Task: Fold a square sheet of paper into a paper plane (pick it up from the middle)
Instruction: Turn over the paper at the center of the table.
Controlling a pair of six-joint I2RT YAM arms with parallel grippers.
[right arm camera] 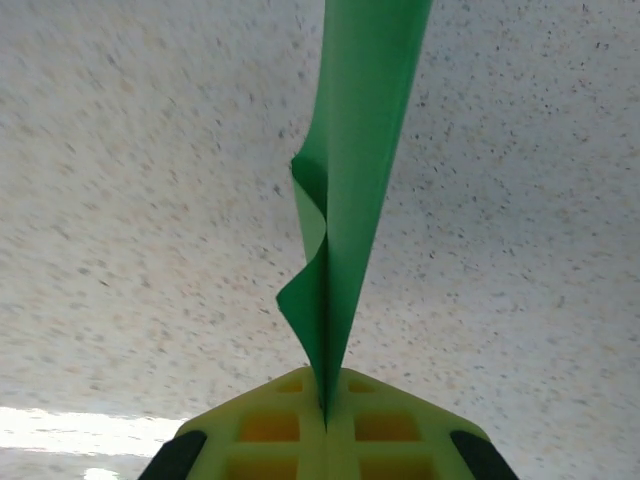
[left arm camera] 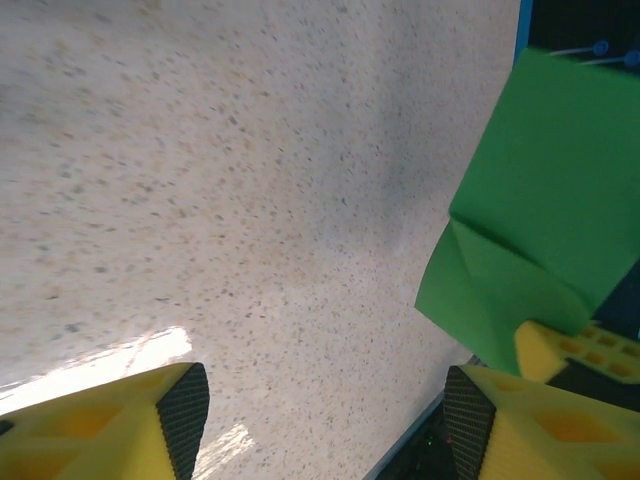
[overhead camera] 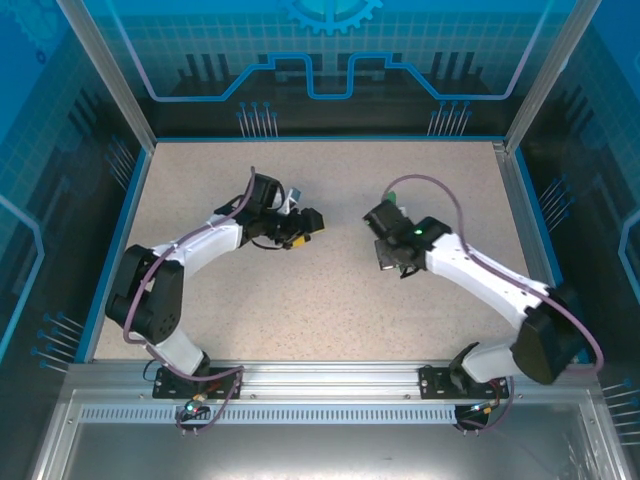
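The green sheet of paper (right arm camera: 352,190) is broad, creased where it is pinched, and hangs edge-on above the speckled table. My right gripper (right arm camera: 325,405) is shut on its lower edge, and one loose flap curls out to the left. In the left wrist view the same paper (left arm camera: 545,210) shows a diagonal crease at the right, with a yellow fingertip of the right gripper (left arm camera: 575,350) under it. My left gripper (left arm camera: 325,425) is open, nothing between its pads, just left of the paper. From above, the left gripper (overhead camera: 305,222) and right gripper (overhead camera: 385,213) face each other mid-table, with a sliver of green paper (overhead camera: 393,196).
The speckled beige table (overhead camera: 330,300) has a blue raised border (overhead camera: 135,185) and dark, blue-patterned enclosure walls behind and at the sides. A metal rail (overhead camera: 330,375) carries both arm bases at the near edge.
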